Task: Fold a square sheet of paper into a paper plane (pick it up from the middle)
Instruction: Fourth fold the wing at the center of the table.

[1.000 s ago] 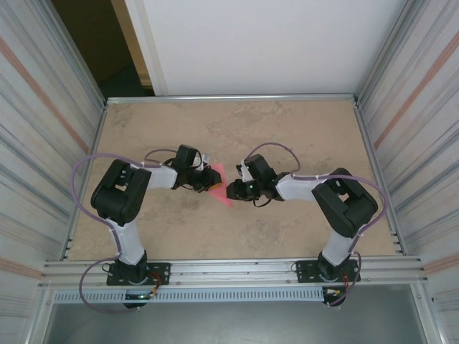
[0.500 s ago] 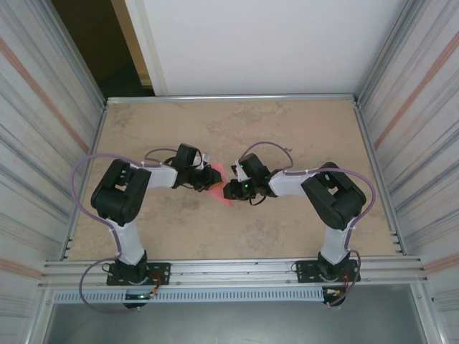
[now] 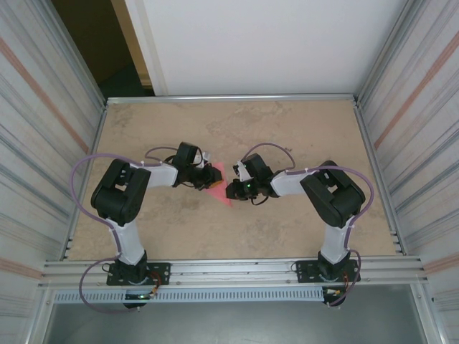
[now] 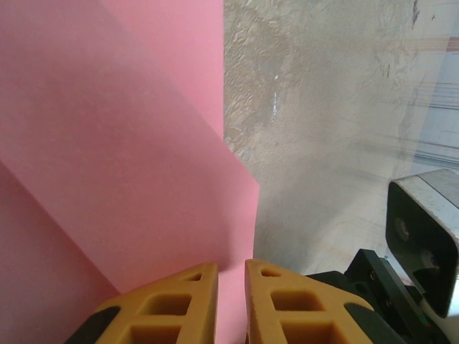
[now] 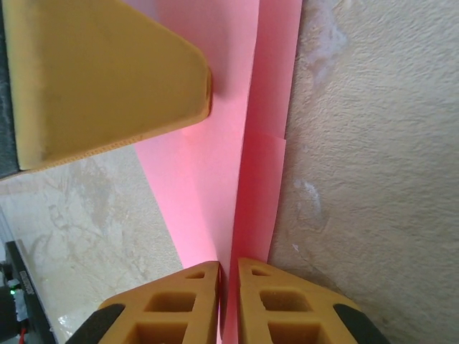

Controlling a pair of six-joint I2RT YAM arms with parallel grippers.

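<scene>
Fingers first: the left fingers [image 4: 165,304] are squeezed nearly together with just a thin slit between them. The sheet of paper [image 4: 107,143] runs right into that slit, but they're not clamped on its edge. Different deal on the other side. The right fingers [image 5: 294,304] are pinched together on a long straight fold of the pink sheet, which drops from the top of the right wrist view into the gap. One of the left arm's yellow fingers sits big in the upper left of that view, tip over the pink. Can't tell if it actually presses there.

From above, the paper is a small pink patch mid-frame on the surface [image 3: 301,129], wedged between the two wrists. A pointed bit pokes out toward the bottom of the frame.

Edges: the left wrist view shows overlapping layers, with one diagonal edge running from the top down to the right. The right wrist view has a little step in the outer edge, a bit above mid-height.

Room to move: wide stretches of beige surface run out from the paper to the metal rim [image 3: 229,97] at the top and the ribbed walls [image 3: 43,129] at the sides. The wrists themselves are almost nose to nose.
</scene>
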